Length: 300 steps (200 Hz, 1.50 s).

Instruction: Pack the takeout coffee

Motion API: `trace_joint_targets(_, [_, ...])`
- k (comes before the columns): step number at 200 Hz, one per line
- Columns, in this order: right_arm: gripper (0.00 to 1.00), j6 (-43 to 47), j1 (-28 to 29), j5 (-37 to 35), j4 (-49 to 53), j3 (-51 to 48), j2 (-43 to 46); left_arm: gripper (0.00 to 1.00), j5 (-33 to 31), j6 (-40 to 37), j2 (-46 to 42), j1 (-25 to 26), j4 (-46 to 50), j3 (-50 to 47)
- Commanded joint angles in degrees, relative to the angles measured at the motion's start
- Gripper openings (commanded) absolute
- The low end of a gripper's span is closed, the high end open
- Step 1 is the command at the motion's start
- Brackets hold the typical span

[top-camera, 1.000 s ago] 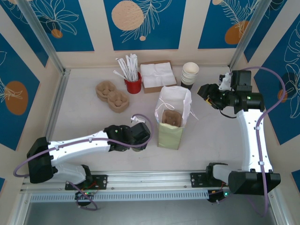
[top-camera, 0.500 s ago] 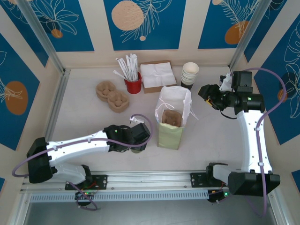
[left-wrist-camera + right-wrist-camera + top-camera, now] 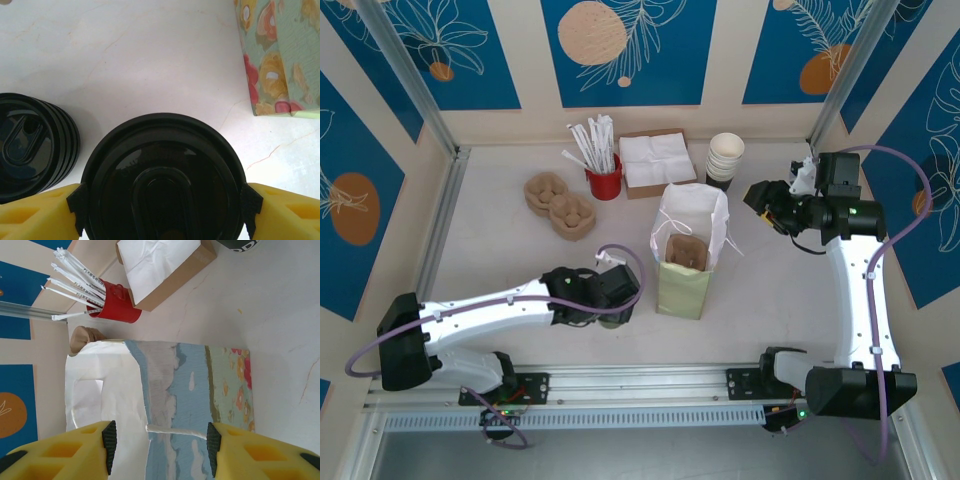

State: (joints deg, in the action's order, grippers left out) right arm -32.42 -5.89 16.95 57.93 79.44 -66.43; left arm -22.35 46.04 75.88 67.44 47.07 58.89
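Clamping takeout coffee [image 3: 162,180], left fingers [image 3: 35,215] (either side)

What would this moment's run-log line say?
left end effector: closed on takeout coffee | right end effector: open, near bag | takeout coffee: not yet in bag

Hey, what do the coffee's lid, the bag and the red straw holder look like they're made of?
Coffee lid: glossy black plastic, judging by the moulded ridges and reflections.
Bag: matte printed paper, probably, with crisp folded edges.
Red holder: shiny, maybe painted metal or plastic; the look leaves it open.
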Motion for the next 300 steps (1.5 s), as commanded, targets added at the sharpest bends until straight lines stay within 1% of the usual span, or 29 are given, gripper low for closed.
trace_joint_targets(1, [0.54,1.12,-0.44,1.59,0.12,-0.69,1.04,0.79,0.97,1.88,-0.16,1.33,2.21,-0.07])
trace_joint_targets(61, [0.53,1.03,-0.57,1.95,-0.06,-0.9,0.99,0.8,0.39,2.56,0.89,1.6,1.68,-1.06])
trace_joint_targets(120, [0.54,1.11,-0.85,2.03,-0.18,-1.09,0.96,0.8,1.22,3.58,2.3,1.55,1.13,-2.16])
trace_joint_targets(169, [0.54,0.88,-0.88,2.19,-0.43,-0.95,0.82,0.74,1.72,3.73,2.28,1.54,-0.52,-3.21])
trace_joint_targets(206, [0.53,0.19,-0.86,4.52,-1.37,-2.08,1.37,0.71,1.87,2.54,1.92,1.47,-3.06,-3.92])
trace_joint_targets(233, [0.53,-0.14,-0.88,6.24,-2.03,-2.81,2.18,0.7,1.27,0.75,1.0,1.52,-3.87,-2.81])
trace_joint_targets(254, [0.53,0.19,-0.88,6.75,-1.73,-2.8,2.54,0.7,-0.5,-0.69,-0.16,1.47,-2.86,-0.8])
trace_joint_targets(300, [0.53,1.2,-0.79,9.06,-1.33,-2.4,3.15,0.7,-4.79,-5.32,-2.38,1.51,5.37,8.86])
